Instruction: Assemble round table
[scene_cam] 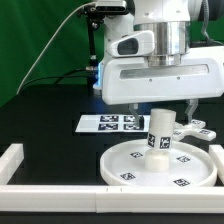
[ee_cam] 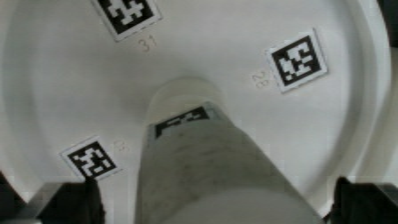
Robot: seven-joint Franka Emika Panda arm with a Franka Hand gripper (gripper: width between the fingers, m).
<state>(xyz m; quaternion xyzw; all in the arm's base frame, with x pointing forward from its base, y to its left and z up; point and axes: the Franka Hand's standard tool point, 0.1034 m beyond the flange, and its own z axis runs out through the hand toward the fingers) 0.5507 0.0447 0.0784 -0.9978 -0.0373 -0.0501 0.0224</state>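
The large round disc (scene_cam: 130,165) lies flat on the black table, tags up. The short thick cylinder leg (scene_cam: 160,133) stands upright on its middle. My gripper (scene_cam: 162,108) hangs straight above the leg's top, open, with a finger on each side. In the wrist view the leg (ee_cam: 199,150) rises between the dark fingertips (ee_cam: 71,205), with a gap on both sides, and the disc (ee_cam: 214,50) fills the background. The small cross-shaped foot (scene_cam: 196,129) lies on the table just beyond the disc, at the exterior view's right.
The marker board (scene_cam: 108,122) lies flat behind the disc. A white border rail (scene_cam: 40,190) runs along the front and up the exterior view's left side (scene_cam: 10,155). A black cable hangs behind the arm.
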